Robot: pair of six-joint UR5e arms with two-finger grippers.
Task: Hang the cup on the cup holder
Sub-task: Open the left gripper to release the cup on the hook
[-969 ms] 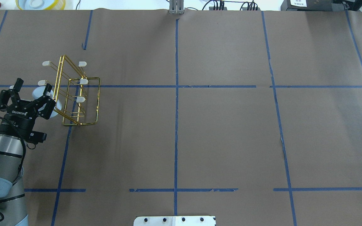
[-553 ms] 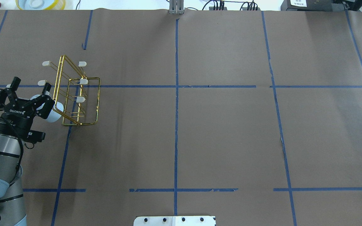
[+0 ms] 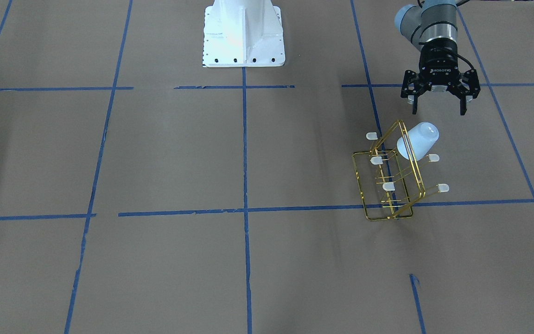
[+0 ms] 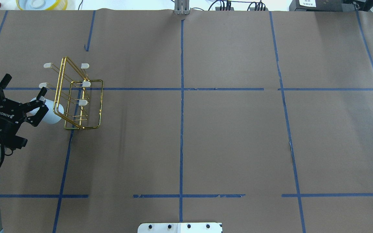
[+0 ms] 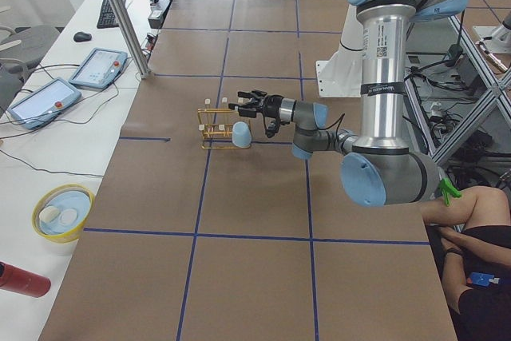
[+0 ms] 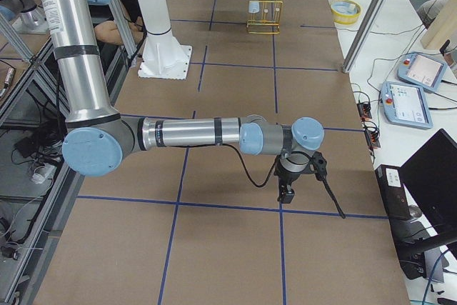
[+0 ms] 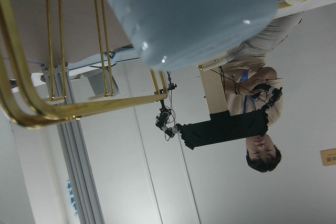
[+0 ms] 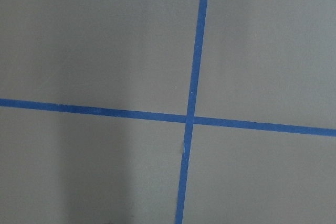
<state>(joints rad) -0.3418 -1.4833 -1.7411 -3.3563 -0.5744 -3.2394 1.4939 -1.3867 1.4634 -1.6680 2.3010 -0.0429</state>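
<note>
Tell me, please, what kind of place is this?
Most likely a robotics lab: industrial robot arms reach over a paper-covered table marked with a blue tape grid, and teach pendants lie on a side bench.

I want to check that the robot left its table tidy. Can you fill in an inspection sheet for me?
Surface: brown paper with blue tape lines.
Job's things: cup hangs tilted on a prong of the upright gold cup holder.
Clutter: nothing seen on the table; yellow bowl on the side bench.
Tools: left tool open, apart from the cup; right tool over bare paper, open.
Cables: black cable by the right tool.
Surroundings: screens, seated person.
</note>
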